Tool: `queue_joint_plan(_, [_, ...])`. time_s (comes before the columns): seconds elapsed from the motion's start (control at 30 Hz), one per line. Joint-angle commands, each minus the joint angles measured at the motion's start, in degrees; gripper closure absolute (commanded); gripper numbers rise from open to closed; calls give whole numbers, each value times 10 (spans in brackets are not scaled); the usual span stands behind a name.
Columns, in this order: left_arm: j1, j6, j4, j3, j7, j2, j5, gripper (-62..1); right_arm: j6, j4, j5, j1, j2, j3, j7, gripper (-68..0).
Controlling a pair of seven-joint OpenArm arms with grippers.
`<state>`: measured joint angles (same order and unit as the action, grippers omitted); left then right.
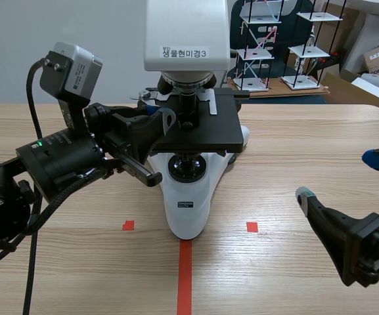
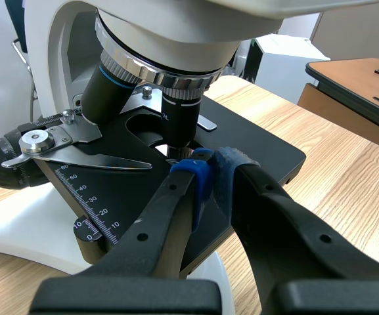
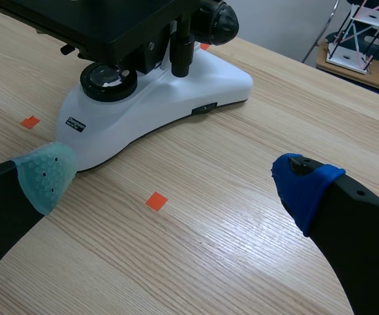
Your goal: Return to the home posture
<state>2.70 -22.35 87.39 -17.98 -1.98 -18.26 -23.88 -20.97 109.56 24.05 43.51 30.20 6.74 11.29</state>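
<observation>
Scene view, left gripper [image 1: 159, 117] at microscope [image 1: 188, 200]

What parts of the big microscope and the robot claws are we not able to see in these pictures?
- Scene view: the microscope has its top cut off by the upper edge.
- Left wrist view: the left claw covers the stage under the lens, so any slide there is hidden.
- Scene view: the base label is too tiny to read.
- Scene view: the right claw has its blue-tipped finger cut off by the side edge.
</observation>
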Motion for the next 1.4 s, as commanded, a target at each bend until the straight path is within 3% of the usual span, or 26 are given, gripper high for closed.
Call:
queue_joint_plan(0.0, [-2,1,5,3,-10,1,-4,-15,0,6,6,-6,7,4,11,-667])
queue_joint_plan(1.13, [3,1,5,5,-13,0,-3,-15,0,6,6,-6,7,4,13,-667])
queue_joint_plan(1.37, [74,-6,7,67,-54,0,-3,-19,0,6,6,-6,7,4,15,-667])
